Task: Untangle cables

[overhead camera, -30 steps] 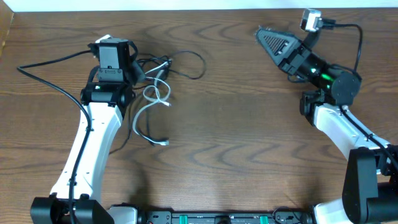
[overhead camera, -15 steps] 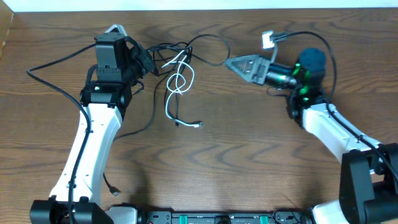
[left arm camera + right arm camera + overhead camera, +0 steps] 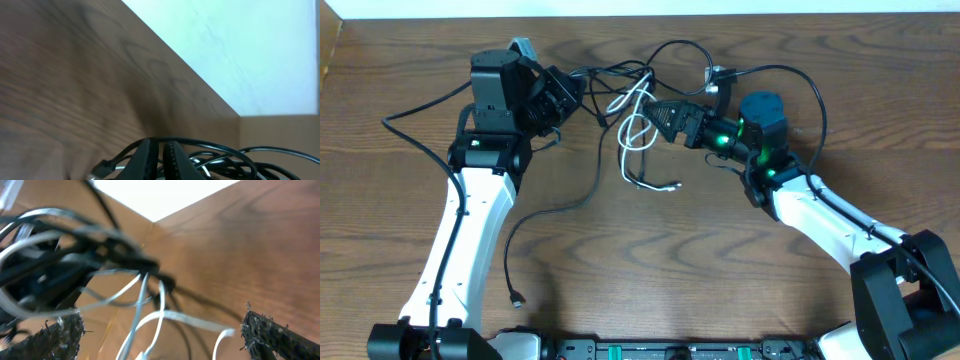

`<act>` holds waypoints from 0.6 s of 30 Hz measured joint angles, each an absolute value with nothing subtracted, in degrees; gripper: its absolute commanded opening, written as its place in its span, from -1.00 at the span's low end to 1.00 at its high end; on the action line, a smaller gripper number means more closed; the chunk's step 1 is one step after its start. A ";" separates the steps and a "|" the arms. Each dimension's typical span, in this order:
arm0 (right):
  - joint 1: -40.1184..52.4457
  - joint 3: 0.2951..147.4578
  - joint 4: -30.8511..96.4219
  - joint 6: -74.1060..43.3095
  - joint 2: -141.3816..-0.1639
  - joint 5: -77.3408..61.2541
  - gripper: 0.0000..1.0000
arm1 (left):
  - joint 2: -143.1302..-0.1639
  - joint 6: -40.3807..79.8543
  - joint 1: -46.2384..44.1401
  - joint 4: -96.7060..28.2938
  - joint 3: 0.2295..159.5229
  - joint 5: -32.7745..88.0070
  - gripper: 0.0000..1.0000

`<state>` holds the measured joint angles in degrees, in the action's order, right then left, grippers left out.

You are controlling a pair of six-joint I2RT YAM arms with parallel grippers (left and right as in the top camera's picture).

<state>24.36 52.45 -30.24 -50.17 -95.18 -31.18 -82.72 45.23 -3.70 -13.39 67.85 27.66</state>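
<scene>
Nearest the robot's base, at about 7 o'clock on the table, one black cable's plug lies loose. Its cord runs up and away toward the knot, so that strand already looks partly drawn out. A little past the table's centre, the white cable's free end hangs above the wood, and its loops rise toward 12 o'clock.

The right gripper reaches in from 1 o'clock with its jaws spread wide and nothing in them. In the right wrist view the white strands hang between its fingers, so it seems lined up to take that cable.

At about 11 o'clock the left gripper is pinched closed at the knot, with black strands crossing at its fingertips. It appears to anchor the tangle so the other arm has something to pull against.

The cables bunch between the two grippers near the far edge.
</scene>
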 measured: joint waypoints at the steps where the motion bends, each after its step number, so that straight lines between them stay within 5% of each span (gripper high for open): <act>1: 24.36 52.45 -30.24 -49.82 -95.18 -30.15 0.98 | -82.72 45.25 -3.88 -13.43 67.85 28.73 -0.85; 18: 24.71 52.49 -24.73 -46.57 -95.15 -6.22 0.98 | -82.72 41.63 -8.67 -18.35 67.85 35.94 -0.85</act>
<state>24.71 52.49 -24.73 -46.57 -95.15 -6.22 -82.72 41.63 -8.67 -18.35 67.85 35.94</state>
